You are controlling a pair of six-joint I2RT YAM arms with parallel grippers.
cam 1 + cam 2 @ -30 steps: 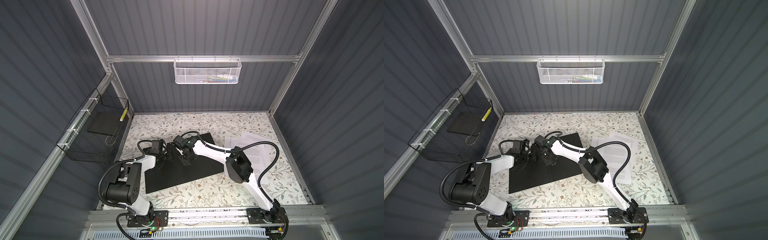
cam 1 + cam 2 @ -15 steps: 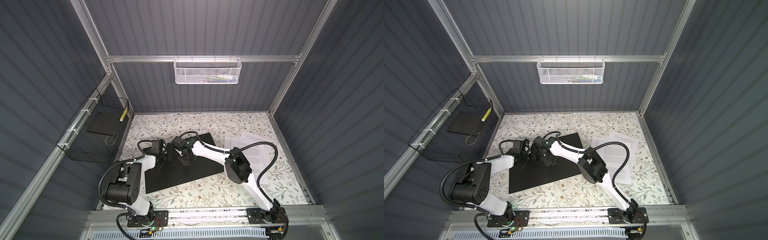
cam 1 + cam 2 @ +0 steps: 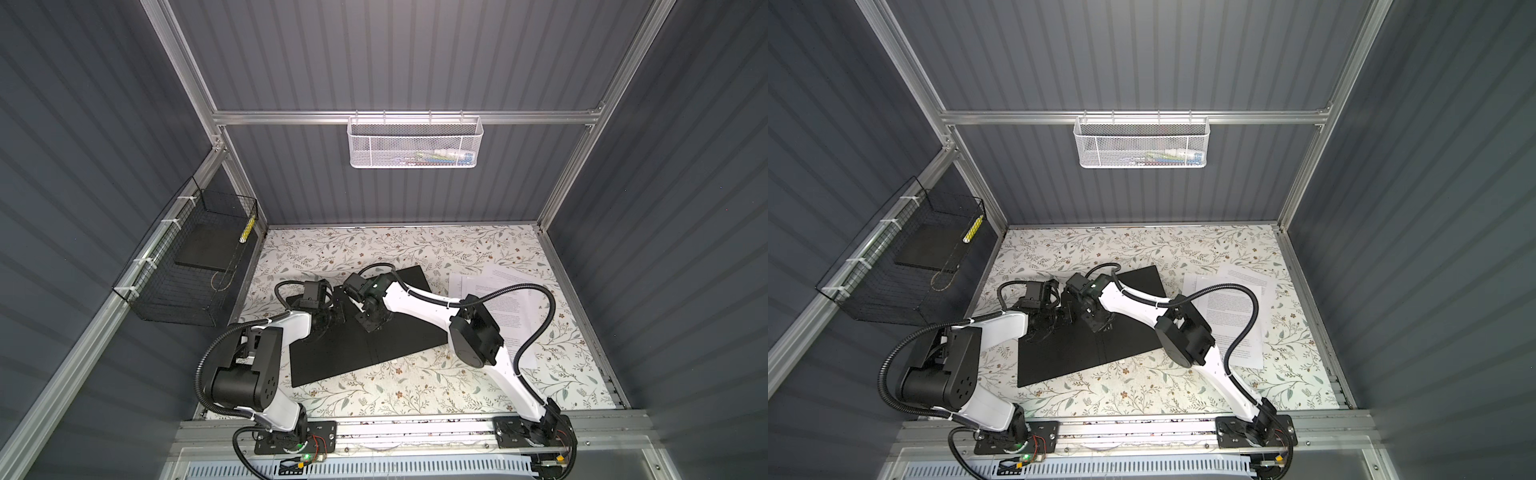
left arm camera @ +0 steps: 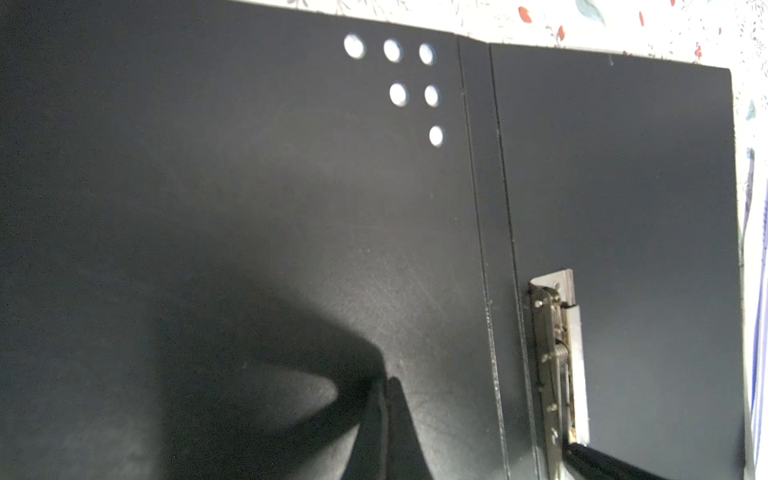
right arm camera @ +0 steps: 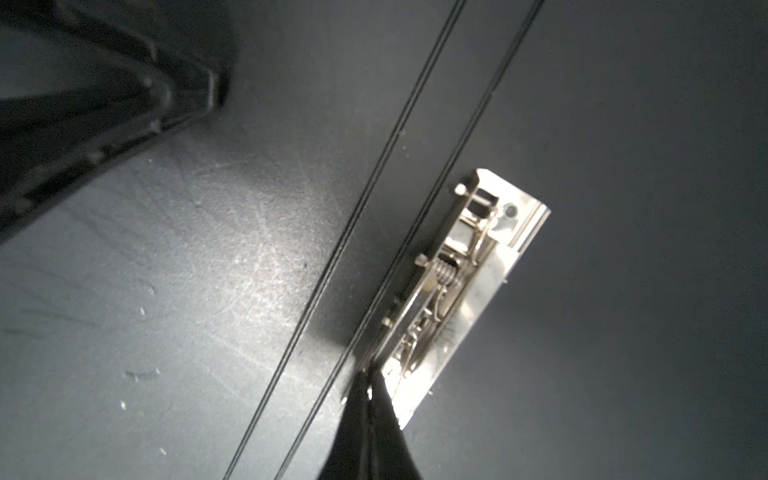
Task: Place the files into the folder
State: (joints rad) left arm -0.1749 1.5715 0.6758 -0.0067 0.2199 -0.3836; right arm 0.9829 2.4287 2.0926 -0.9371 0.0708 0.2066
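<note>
left end effector (image 4: 388, 384) pinched closed, empty, tip on open folder (image 3: 374, 349) (black inside up); right end effector (image 5: 368, 374) likewise, at metal clip (image 5: 465, 282); files (image 3: 519, 316) beside.

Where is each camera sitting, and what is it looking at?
Both top views: high above the front, looking down at the table, folder and files; left arm and right arm show.
Left wrist: on the left arm, facing the open folder; shut left gripper shows.
Right wrist: on the right arm, close over the metal clip; shut right gripper shows.
Shared: both wrist views show the metal clip.
</note>
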